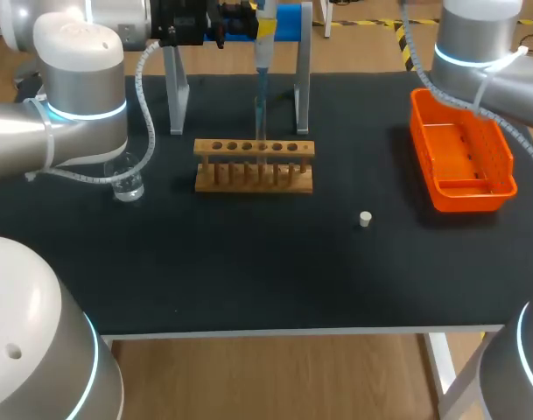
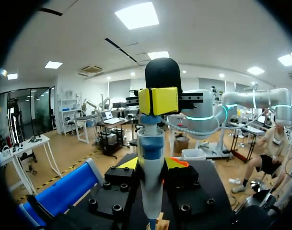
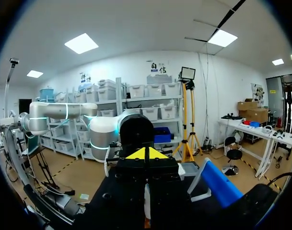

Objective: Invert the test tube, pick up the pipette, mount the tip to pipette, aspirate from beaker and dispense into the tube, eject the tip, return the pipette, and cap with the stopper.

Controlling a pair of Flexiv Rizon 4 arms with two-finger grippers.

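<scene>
Pipette [image 1: 262,66] hangs upright over the middle of the rack [image 1: 253,166]. Its slim lower end reaches down to a clear tube [image 1: 259,131] standing in a centre hole. Whether the end is inside the tube I cannot tell.

The head view shows the table [image 1: 248,271], which is black and matte. The rack is plain wood with a row of round holes. A clear glass beaker [image 1: 126,182] sits near the rack, towards the left arm. A small pale stopper [image 1: 365,219] lies alone between the rack and the basket [image 1: 504,166], an orange plastic one with slotted walls. The grey metal stand [image 1: 175,87] rises behind the rack.

The wrist views show the grips that the head view crops off. In the left wrist view, the left gripper [image 2: 151,164] has a yellow tip on each side of the pipette's smooth white barrel, clamped on it just below a blue band. Above that, the right gripper [image 2: 157,100] sits at the pipette's head with its blocky yellow tips pressed side by side. The right wrist view shows those tips meeting along one seam. They are closed, though I cannot tell whether anything is pinched between them.
</scene>
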